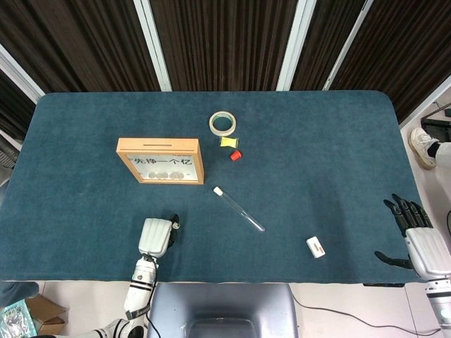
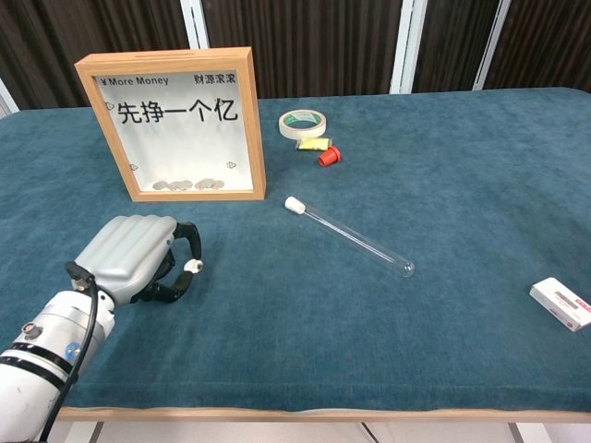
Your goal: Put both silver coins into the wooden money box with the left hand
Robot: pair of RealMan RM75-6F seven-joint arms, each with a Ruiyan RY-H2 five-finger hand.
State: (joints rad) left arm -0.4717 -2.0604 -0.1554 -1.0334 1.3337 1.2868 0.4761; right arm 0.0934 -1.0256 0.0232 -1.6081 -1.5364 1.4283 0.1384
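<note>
One silver coin (image 2: 190, 266) pinched in left hand (image 2: 137, 259) fingers (image 2: 196, 242); wooden money box (image 2: 175, 125) beyond fingertips; drop pending, second coin unseen.

Head view: overhead, far, whole table (image 1: 84, 232). Chest view: low, near, facing forward; same table.

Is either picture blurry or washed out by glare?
Head view: sharp, evenly lit, hardly any shadows on the table. Chest view: also sharp; the money box pane shows no glare, its print reads clearly, and the left hand casts only a soft shadow.
</note>
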